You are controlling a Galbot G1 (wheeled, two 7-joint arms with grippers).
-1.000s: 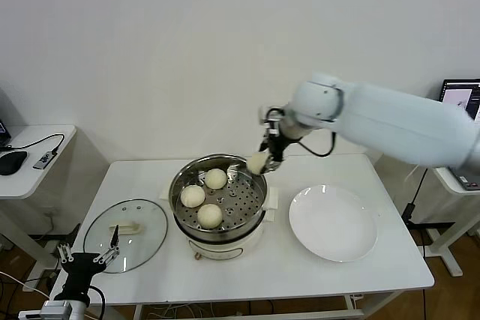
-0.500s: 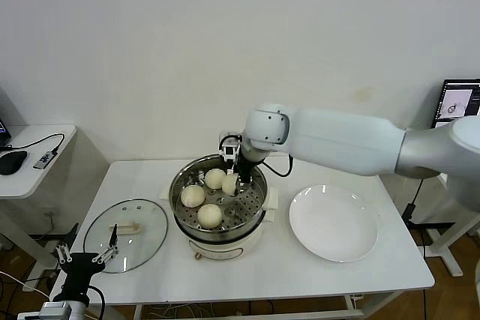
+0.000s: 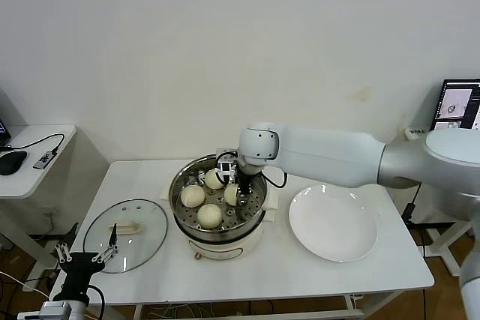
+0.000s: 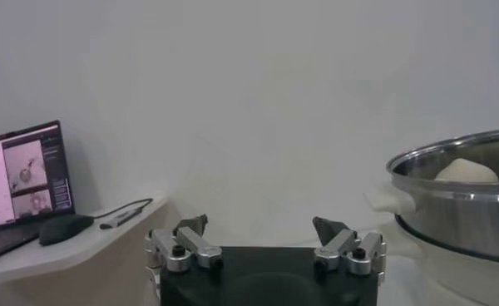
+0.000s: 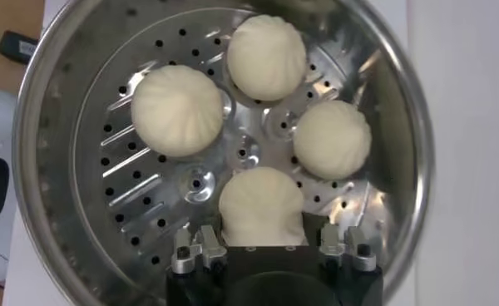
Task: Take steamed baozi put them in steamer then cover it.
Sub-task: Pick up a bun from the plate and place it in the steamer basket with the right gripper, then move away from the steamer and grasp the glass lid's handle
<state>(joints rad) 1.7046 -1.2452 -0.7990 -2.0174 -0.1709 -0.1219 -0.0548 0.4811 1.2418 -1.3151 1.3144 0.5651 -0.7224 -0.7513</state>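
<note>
Right hand [image 5: 262,241] reaches into steamer [image 5: 58,100], fingers flanking fourth baozi [image 5: 260,204].

Steamer [image 3: 218,224] mid-table, four buns on perforated tray: far bun [image 3: 214,179], left bun [image 3: 193,195], near bun [image 3: 210,215], right bun [image 3: 232,194]. Right gripper [image 3: 233,185] reaches down into pot from right, fingers either side of right bun; grip or release unclear. Glass lid [image 3: 125,234] lies flat on table left of steamer. White plate [image 3: 333,222] right of steamer, bare. Left gripper [image 3: 84,259] raised at near-left table edge, fingers spread, holding nothing.
</note>
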